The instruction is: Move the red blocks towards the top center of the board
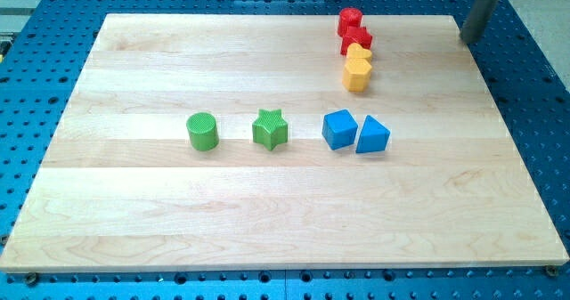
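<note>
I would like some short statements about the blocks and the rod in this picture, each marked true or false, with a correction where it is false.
1. The two red blocks lie near the view's top edge, right of centre. True.
2. The yellow blocks lie at the view's bottom left. False: they sit just below the red ones, in one column.
3. My tip touches a red block. False: it stands apart, off the board's top right corner.
4. The green cylinder lies left of the green star. True.
5. The blue cube and the blue wedge-like block lie far apart. False: they sit side by side.
</note>
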Robot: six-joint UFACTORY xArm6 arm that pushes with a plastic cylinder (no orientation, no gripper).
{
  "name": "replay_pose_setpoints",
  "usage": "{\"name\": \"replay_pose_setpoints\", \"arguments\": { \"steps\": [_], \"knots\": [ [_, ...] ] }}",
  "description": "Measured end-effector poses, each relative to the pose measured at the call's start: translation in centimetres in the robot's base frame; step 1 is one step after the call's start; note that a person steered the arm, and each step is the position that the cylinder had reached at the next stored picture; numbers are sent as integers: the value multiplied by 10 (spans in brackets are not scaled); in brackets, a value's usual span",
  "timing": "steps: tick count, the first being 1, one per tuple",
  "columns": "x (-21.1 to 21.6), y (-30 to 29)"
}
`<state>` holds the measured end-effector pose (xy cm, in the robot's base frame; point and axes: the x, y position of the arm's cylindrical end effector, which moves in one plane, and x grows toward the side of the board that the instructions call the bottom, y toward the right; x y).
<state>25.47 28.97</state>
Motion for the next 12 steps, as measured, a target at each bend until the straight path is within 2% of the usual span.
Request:
{"name": "replay_pose_setpoints", "arguments": {
  "steps": [1, 2, 3, 5, 6, 7, 8, 9, 10, 11, 12],
  "knots": [
    [-17, -66],
    [-53, -66],
    [-64, -103],
    [-50, -238],
    [-46, -193],
    [-57, -104],
    [-57, -65],
    [-34, -107],
    [-12, -178],
    [10, -216],
    [11, -211]
  ]
}}
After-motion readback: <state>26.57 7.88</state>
